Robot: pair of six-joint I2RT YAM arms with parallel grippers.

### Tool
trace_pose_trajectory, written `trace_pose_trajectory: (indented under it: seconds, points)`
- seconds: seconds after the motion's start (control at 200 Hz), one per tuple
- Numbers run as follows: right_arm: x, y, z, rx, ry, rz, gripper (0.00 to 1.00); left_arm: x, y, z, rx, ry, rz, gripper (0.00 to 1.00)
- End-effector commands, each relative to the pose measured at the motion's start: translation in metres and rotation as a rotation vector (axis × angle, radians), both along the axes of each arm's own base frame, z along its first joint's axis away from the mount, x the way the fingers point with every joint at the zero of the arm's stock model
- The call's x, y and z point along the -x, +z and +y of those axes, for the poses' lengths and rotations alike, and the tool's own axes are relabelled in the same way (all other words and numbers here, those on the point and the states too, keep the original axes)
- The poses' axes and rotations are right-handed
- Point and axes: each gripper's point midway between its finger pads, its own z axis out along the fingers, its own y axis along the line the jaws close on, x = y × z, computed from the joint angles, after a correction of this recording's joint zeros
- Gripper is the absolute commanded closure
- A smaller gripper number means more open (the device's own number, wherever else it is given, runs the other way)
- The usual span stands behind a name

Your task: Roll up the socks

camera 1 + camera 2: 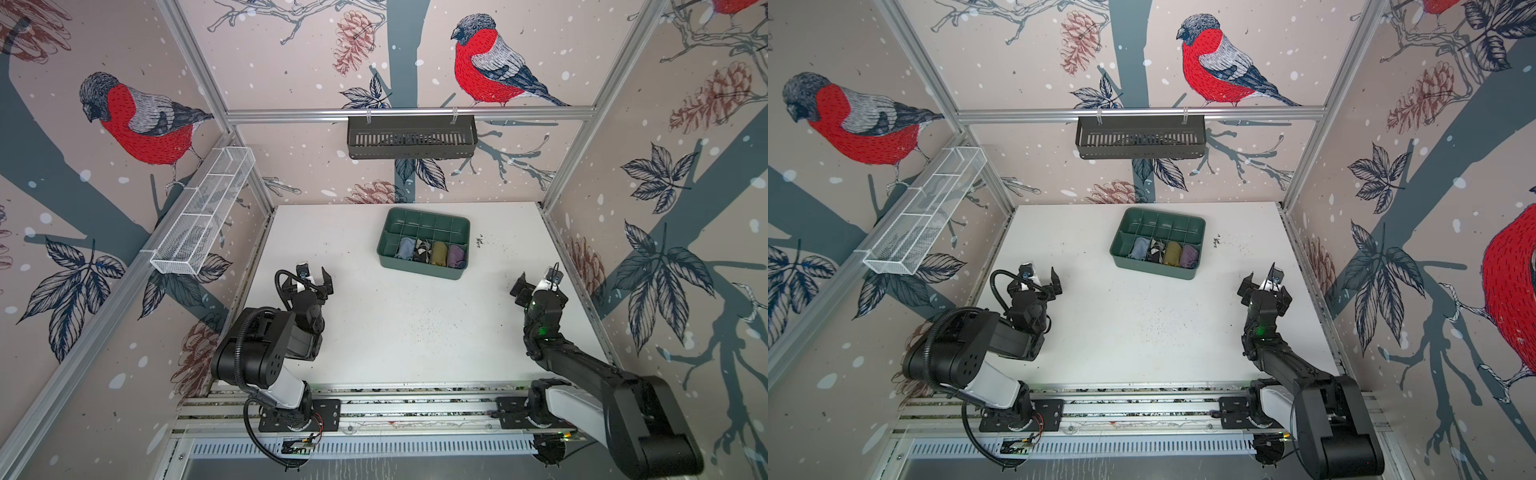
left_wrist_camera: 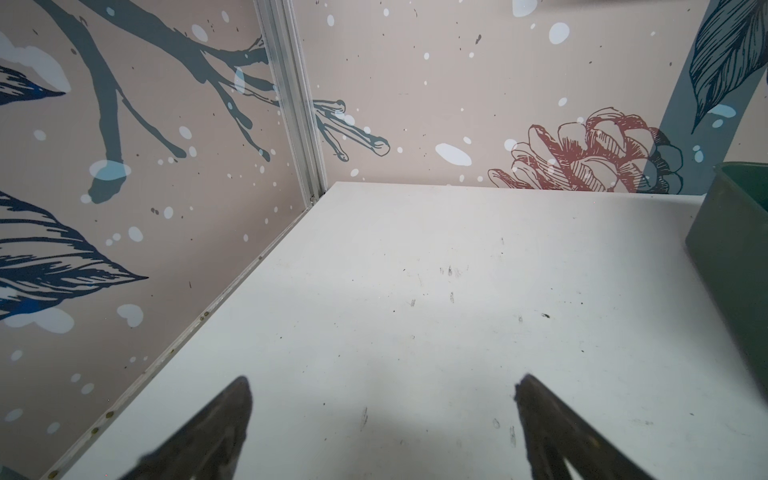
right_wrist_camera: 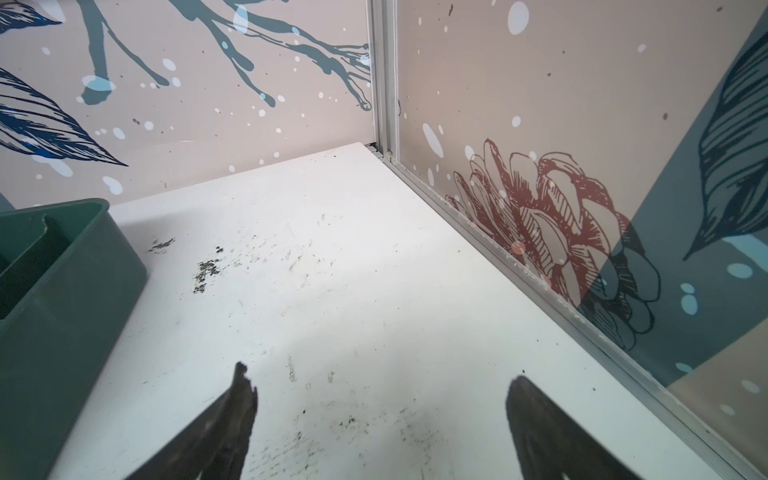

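Left end effector (image 1: 314, 273) and right end effector (image 1: 537, 277): jaws spread, empty, out left and right, clear of tray (image 1: 415, 266). Blue sock (image 1: 406, 248), argyle sock (image 1: 422, 250) rolled to fit 2 adjacent slots, mid-frame. Looks done.

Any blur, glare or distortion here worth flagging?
In both top views the wide angle splays the walls; light even, no glare; the rolled socks in the green bin are small but legible. Wrist views: left gripper and right gripper blur up close, casting soft shadows on the table.
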Motion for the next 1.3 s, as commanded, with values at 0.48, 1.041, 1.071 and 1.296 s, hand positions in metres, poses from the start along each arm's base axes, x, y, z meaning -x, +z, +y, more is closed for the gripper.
trace_pose_trajectory:
  seconds: [0.48,1.041,1.071,1.296]
  points:
    - [-0.033,0.006,0.016,0.082,0.085,-0.101,0.0,-0.002,0.014,-0.001,0.005,-0.007,-0.06,0.02]
    - [-0.039,0.0,0.007,0.051,0.061,-0.074,0.0,-0.002,0.015,-0.001,0.005,-0.008,-0.061,0.02]
    - [-0.039,-0.001,0.007,0.051,0.06,-0.073,0.0,-0.002,0.015,-0.001,0.005,-0.008,-0.06,0.02]
    - [-0.039,-0.001,0.007,0.051,0.06,-0.073,0.0,-0.002,0.015,-0.001,0.005,-0.008,-0.06,0.02]
